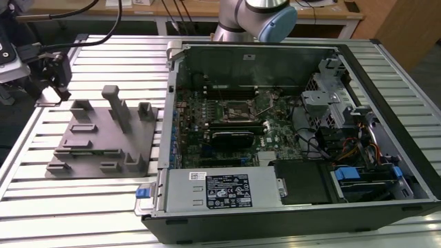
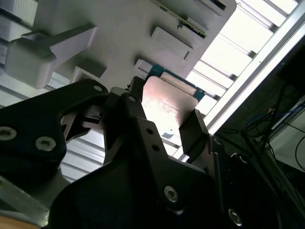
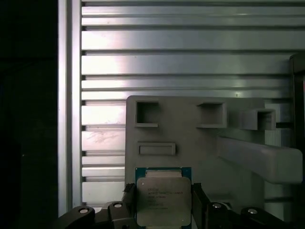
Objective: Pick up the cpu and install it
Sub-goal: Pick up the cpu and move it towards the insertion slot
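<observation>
The cpu (image 3: pixel 163 200), silver-grey on top with a green board edge, sits clamped between the two black fingers (image 3: pixel 198 204) of the gripper (image 3: pixel 163 206). The fingers press on two opposite sides of the chip. In both wrist views it appears in front of the edge of the grey fixture plate (image 3: pixel 190 143); it is held well above the table, clear of the plate. In the second wrist view the cpu (image 2: pixel 167 106) catches the light, with one finger (image 2: pixel 193 133) flat against its side.

In the exterior view the gripper (image 1: pixel 61 85) hangs in the upper left of the frame, just beside the far corner of the fixture plate (image 1: pixel 96 139). The robot arm (image 1: pixel 255 18) rises at the top centre.

Everything rests on a slatted aluminium table (image 1: pixel 90 217). Behind it, along the top of the frame, runs a wooden bench (image 1: pixel 206 8), and black cables (image 1: pixel 103 31) trail in at the upper left.

The fixture plate carries a tall post (image 1: pixel 113 106) and several small box-shaped pockets (image 3: pixel 147 114).

The open computer case (image 1: pixel 386 77) takes the centre and right of the frame, lying on its side. Inside is the motherboard (image 1: pixel 276 137) with the square black cpu socket (image 1: pixel 238 108) in its metal frame near the middle. A silver power supply (image 1: pixel 220 190) sits at the lower centre. Bundled wires (image 1: pixel 337 147) and a drive bay with blue tabs (image 1: pixel 351 173) are at the lower right.
</observation>
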### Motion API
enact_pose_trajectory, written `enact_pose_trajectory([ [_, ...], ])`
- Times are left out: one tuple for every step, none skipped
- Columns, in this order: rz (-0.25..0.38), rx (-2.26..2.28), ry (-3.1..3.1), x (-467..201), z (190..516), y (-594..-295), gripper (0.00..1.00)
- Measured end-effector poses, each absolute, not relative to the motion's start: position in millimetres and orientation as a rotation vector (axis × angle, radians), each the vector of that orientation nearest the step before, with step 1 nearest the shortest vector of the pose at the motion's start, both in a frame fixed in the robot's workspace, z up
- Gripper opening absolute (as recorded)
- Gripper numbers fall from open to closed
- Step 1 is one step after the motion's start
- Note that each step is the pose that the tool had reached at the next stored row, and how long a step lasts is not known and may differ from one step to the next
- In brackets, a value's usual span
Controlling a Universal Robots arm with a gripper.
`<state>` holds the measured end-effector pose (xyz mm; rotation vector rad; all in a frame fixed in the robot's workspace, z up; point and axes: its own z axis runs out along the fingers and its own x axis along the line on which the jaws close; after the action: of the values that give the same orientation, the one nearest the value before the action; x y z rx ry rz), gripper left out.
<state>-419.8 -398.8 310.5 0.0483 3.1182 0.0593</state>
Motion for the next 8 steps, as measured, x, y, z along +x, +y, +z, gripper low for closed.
enact_pose_trajectory([
  [0.059,0.048,3.118,-419.8,311.8,-398.8,0.55],
  [0.059,0.048,3.118,-419.8,313.0,-398.8,0.55],
  [0.059,0.048,3.118,-419.8,314.4,-398.9,0.55],
  [0.059,0.048,3.118,-419.8,316.1,-398.8,0.55],
  [0.059,0.048,3.118,-419.8,318.2,-398.8,0.55],
  [0.059,0.048,3.118,-419.8,320.5,-398.8,0.55],
  [0.059,0.048,3.118,-419.8,322.6,-398.8,0.55],
  [0.059,0.048,3.118,-419.8,324.9,-398.8,0.55],
])
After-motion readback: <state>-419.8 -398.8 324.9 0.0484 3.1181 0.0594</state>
